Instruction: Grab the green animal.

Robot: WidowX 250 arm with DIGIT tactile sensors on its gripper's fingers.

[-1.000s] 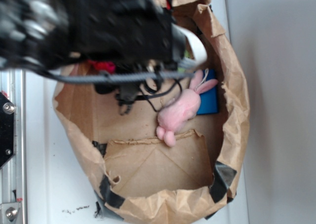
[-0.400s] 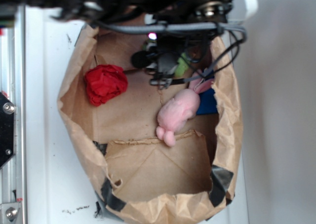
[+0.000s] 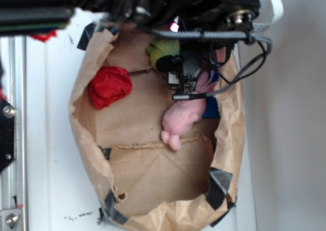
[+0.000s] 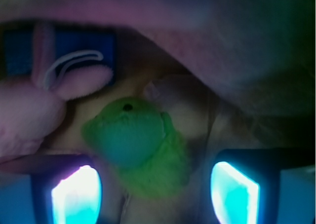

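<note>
The green animal [image 4: 140, 147] lies on the bag floor straight ahead in the wrist view, its rounded darker head toward the camera and shaggy yellow-green body behind. My gripper [image 4: 155, 197] is open, its two glowing pads [image 4: 76, 194] wide apart with the toy's lower body just ahead of the gap. From the exterior view the green animal [image 3: 163, 50] peeks out at the back of the brown paper bag [image 3: 91, 139], mostly hidden by my arm. The gripper [image 3: 186, 81] hangs inside the bag just beside it.
A pink plush bunny [image 3: 183, 114] lies left of the gripper in the wrist view, its ear [image 4: 81, 78] close to the green toy. A blue block [image 4: 64, 46] sits behind the bunny. A red crumpled ball [image 3: 109, 86] rests at the bag's left. The bag's walls [image 3: 232, 119] close in around the gripper.
The arm has swung right and gone down into the back of the bag. The bag's rim has been pushed and reshaped. The red ball and part of the green animal are now uncovered.
</note>
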